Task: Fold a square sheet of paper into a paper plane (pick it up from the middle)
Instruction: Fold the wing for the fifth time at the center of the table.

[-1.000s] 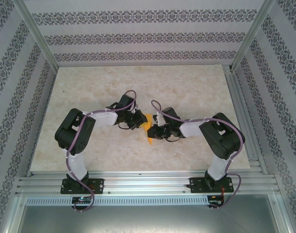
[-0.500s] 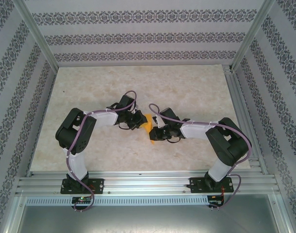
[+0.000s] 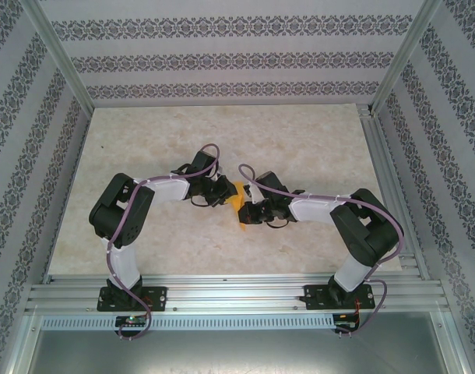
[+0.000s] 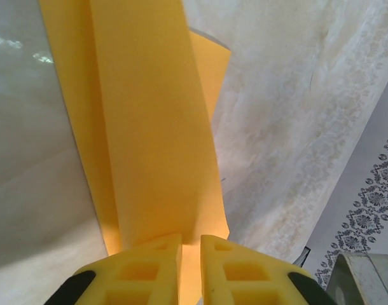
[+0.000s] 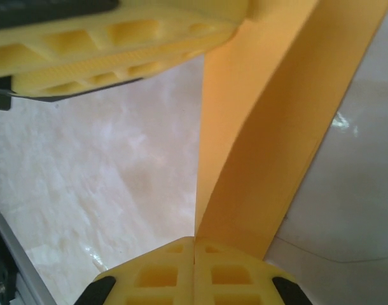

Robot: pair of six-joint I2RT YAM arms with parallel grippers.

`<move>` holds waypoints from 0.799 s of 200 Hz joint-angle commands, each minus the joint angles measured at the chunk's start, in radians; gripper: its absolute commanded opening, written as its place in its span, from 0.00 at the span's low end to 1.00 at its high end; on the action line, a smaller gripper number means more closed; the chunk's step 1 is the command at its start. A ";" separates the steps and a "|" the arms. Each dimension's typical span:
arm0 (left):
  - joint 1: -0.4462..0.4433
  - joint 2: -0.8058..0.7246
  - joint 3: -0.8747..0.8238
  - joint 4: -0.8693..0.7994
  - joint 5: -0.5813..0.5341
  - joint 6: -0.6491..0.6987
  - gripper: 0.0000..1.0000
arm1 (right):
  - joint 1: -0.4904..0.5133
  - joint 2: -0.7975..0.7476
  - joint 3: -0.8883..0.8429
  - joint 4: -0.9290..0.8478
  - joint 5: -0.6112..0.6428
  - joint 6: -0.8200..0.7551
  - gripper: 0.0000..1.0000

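Note:
The orange-yellow sheet of paper (image 3: 237,204) is folded into a long narrow strip and held off the table between both grippers. In the left wrist view the paper (image 4: 149,127) rises from my left gripper (image 4: 191,244), whose yellow fingers pinch its near end with a thin slit left between them. In the right wrist view my right gripper (image 5: 194,244) has its fingertips pressed together on the paper (image 5: 264,159); the left gripper's fingers (image 5: 117,44) grip the far end at the top. From above, the left gripper (image 3: 228,195) and right gripper (image 3: 245,212) almost touch.
The marble-patterned table (image 3: 300,140) spreads around the arms. Patterned walls and aluminium posts (image 3: 62,62) enclose it, with a rail (image 3: 237,292) along the near edge holding both bases.
The right arm's elbow swung out to the right and its gripper shifted slightly up and left, closer to the left gripper. The paper moved with it. The left arm barely moved.

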 commanded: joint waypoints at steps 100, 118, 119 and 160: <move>-0.014 -0.009 0.023 0.039 0.012 -0.020 0.16 | 0.093 -0.033 0.100 -0.191 0.297 -0.102 0.23; -0.014 -0.010 0.025 0.035 0.012 -0.018 0.15 | 0.096 -0.026 0.108 -0.192 0.303 -0.104 0.19; -0.014 -0.010 0.025 0.034 0.012 -0.018 0.15 | 0.096 -0.026 0.108 -0.191 0.303 -0.104 0.19; -0.014 -0.005 0.029 0.027 0.010 -0.015 0.15 | 0.094 -0.001 0.115 -0.185 0.285 -0.101 0.10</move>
